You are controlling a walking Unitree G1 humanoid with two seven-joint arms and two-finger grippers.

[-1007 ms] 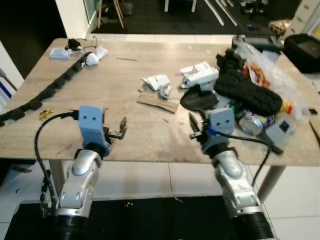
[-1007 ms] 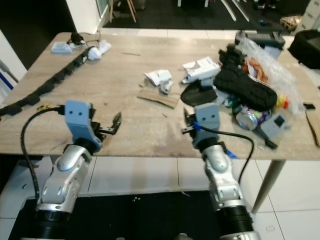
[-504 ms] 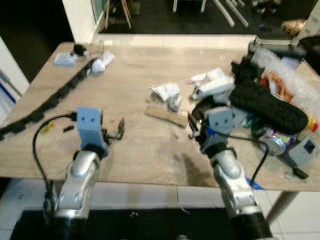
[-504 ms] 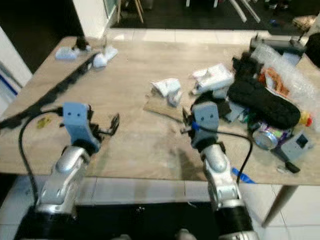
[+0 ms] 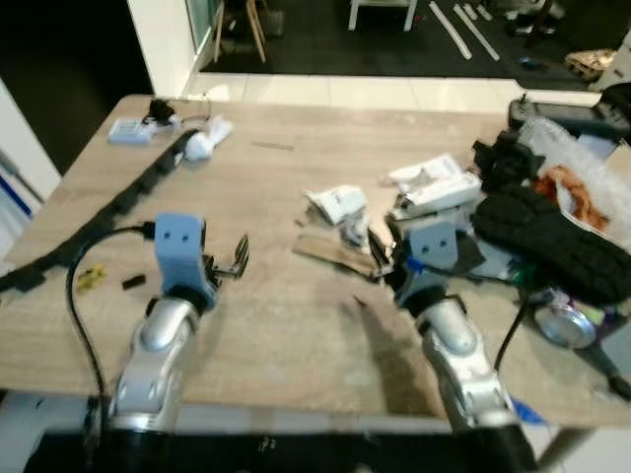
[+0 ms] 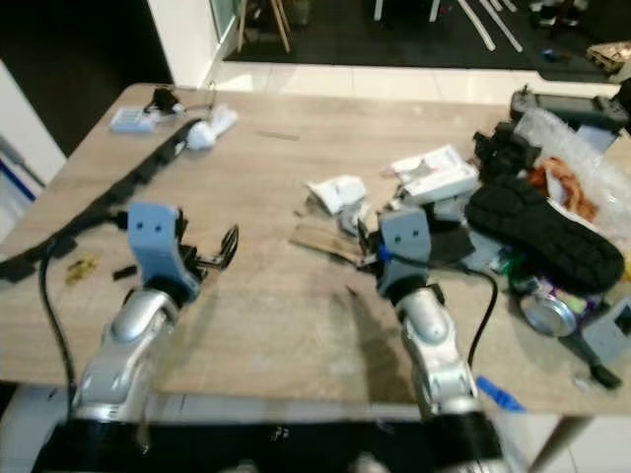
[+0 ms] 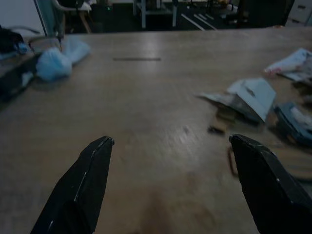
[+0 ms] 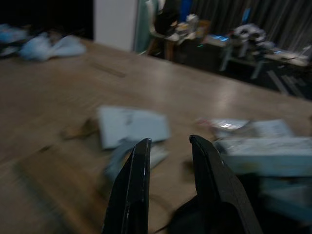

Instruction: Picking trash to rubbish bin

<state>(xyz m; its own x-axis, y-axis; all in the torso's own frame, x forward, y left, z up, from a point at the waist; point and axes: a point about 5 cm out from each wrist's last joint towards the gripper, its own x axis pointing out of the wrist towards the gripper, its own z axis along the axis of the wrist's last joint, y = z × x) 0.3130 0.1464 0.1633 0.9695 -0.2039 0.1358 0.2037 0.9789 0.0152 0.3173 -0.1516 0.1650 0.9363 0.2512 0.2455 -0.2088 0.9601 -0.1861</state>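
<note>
Robot grippers hover above a cluttered wooden table (image 5: pixel 276 187).
Left gripper (image 7: pixel 170 185) spread wide, empty; right gripper (image 8: pixel 168 146) fingers narrowly apart — crumpled paper (image 5: pixel 337 202) blurred beyond.

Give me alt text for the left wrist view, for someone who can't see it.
The left end effector hovers open just above a wooden table, its two black fingers spread wide. Crumpled white paper trash lies ahead on the table, and a pale blue wad sits farther off.

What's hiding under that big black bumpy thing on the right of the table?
Under the black bumpy thing a silver can and a grey box peek out; whatever lies beneath its middle is covered.
</note>
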